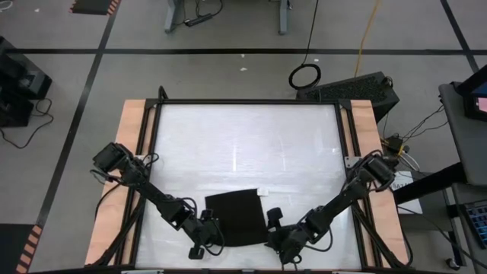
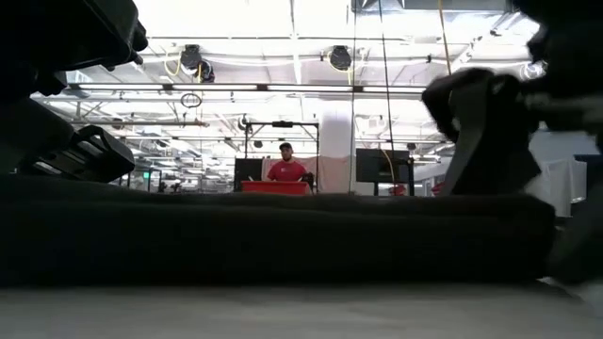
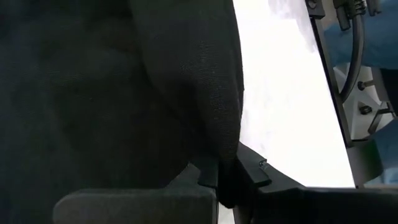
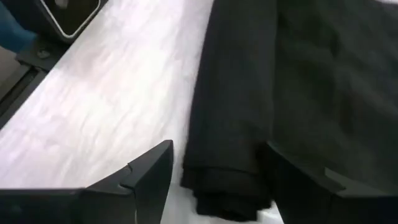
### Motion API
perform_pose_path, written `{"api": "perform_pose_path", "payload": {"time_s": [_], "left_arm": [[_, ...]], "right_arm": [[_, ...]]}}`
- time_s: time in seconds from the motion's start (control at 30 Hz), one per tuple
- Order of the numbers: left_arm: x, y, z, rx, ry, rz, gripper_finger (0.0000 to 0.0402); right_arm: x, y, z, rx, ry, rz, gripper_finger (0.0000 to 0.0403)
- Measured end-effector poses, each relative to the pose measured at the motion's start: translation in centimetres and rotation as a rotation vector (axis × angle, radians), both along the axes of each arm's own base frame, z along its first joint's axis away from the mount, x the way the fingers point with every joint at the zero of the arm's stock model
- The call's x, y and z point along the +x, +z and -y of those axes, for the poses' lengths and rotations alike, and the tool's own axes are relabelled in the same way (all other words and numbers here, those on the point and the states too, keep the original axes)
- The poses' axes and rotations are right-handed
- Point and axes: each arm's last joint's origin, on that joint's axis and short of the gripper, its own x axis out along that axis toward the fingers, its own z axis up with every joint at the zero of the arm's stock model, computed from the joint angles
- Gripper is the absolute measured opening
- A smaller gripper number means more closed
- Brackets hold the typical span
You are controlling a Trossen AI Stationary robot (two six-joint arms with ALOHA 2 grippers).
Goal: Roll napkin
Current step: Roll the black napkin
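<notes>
White tabletop [image 1: 251, 144], near edge: my left end effector [image 1: 204, 242] pinches the napkin [image 1: 236, 217]; my right end effector [image 1: 275, 234] straddles its folded edge, fingers spread.

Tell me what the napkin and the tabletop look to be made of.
Napkin: soft woven cloth, matte black; the weave shows in the left wrist view and it folds limply. Tabletop: hard, smooth, pale and slightly glossy with faint streaks, perhaps laminate; uncertain.
</notes>
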Motion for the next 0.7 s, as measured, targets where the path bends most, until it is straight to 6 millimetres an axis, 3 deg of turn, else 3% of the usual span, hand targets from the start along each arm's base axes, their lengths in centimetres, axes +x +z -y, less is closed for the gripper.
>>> {"api": "perform_pose_path", "payload": {"time_s": [0.2, 0.3, 0.4, 0.57, 0.63, 0.7], "left_arm": [[0.1, 0.2, 0.1, -0.012, -0.008, 0.012, 0.0013], [0.1, 0.3, 0.2, -0.024, -0.011, 0.016, 0.0013], [0.0, 0.3, 0.3, -0.034, -0.017, 0.012, 0.0013], [-0.4, 0.9, 0.7, -0.044, -0.037, 0.016, 0.0013], [-0.6, 1.2, 0.7, -0.043, -0.041, 0.015, 0.0013], [-0.8, 1.4, 0.7, -0.04, -0.04, 0.015, 0.0013]], "right_arm": [[0.7, -1.3, 0.0, 0.033, -0.03, 0.016, 0.0235], [1.1, -1.3, 0.4, 0.057, -0.068, 0.013, 0.0214], [1.4, -1.4, 0.8, 0.116, -0.089, -0.015, 0.0164], [1.7, -1.1, 1.1, 0.243, -0.136, -0.063, 0.0036], [1.7, -0.7, 1.2, 0.308, -0.136, -0.088, 0.0016], [2.0, -0.4, 1.5, 0.394, -0.163, -0.127, 0.0021]]}}
